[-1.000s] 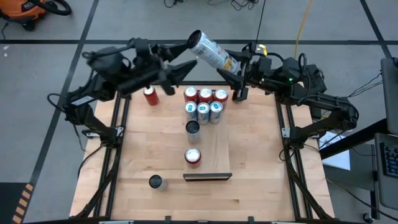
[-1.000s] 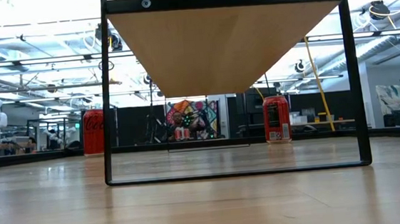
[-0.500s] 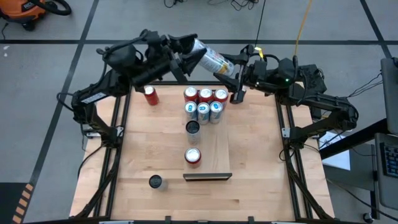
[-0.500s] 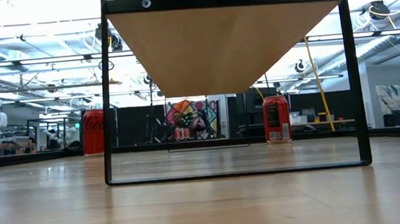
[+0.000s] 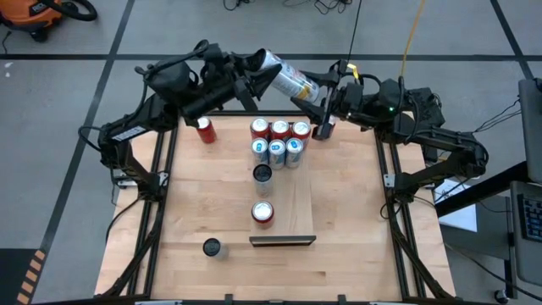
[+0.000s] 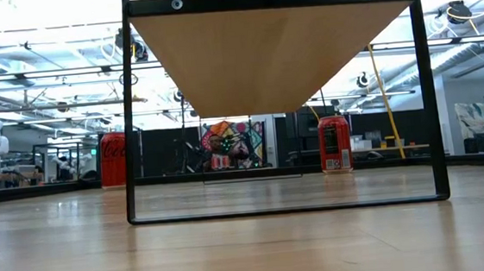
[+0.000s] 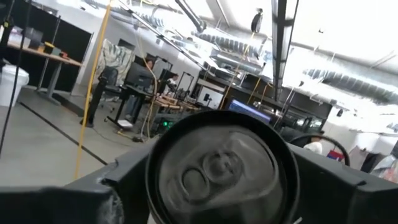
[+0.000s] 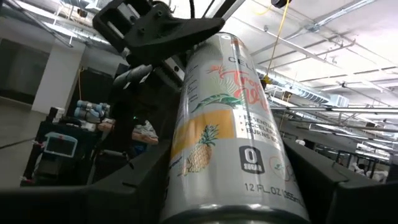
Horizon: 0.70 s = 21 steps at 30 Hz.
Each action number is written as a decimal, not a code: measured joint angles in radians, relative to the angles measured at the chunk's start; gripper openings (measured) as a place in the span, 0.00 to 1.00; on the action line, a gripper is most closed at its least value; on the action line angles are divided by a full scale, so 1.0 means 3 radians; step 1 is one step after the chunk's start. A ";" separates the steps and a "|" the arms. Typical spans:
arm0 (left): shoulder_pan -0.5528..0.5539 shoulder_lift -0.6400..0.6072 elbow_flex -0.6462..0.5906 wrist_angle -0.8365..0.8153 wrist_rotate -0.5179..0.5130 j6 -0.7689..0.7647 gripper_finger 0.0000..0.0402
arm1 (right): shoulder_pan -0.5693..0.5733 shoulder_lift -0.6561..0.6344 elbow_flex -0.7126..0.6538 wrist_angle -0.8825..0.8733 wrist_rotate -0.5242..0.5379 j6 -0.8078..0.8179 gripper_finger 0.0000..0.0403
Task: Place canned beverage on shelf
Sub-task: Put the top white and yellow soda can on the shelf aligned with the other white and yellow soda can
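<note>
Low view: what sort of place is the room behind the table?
Probably an open lab or workshop: exposed ceiling ducts, desks along the far side, colourful wall art. The left wrist view shows monitors and more ducting.

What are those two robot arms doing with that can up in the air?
They are passing a tall white can between them, above the far edge of the table. The right gripper is shut on one end, and the left gripper has its fingers around the other end. Below, the shelf already carries eight cans: six clustered at its far end and two more in a line toward the near end.
</note>
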 joint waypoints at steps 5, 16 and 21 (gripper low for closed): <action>0.0003 -0.0004 0.0000 -0.0062 -0.0014 -0.0105 0.69 | 0.0000 -0.0003 0.0000 -0.0056 -0.0006 -0.0051 0.58; 0.0001 -0.0006 0.0000 -0.0090 -0.0016 -0.0107 0.63 | 0.0000 -0.0006 0.0000 -0.0085 -0.0007 -0.0006 0.59; 0.0001 -0.0006 0.0000 -0.0090 -0.0026 -0.0133 0.63 | 0.0002 -0.0006 0.0000 -0.0085 -0.0017 0.0145 0.63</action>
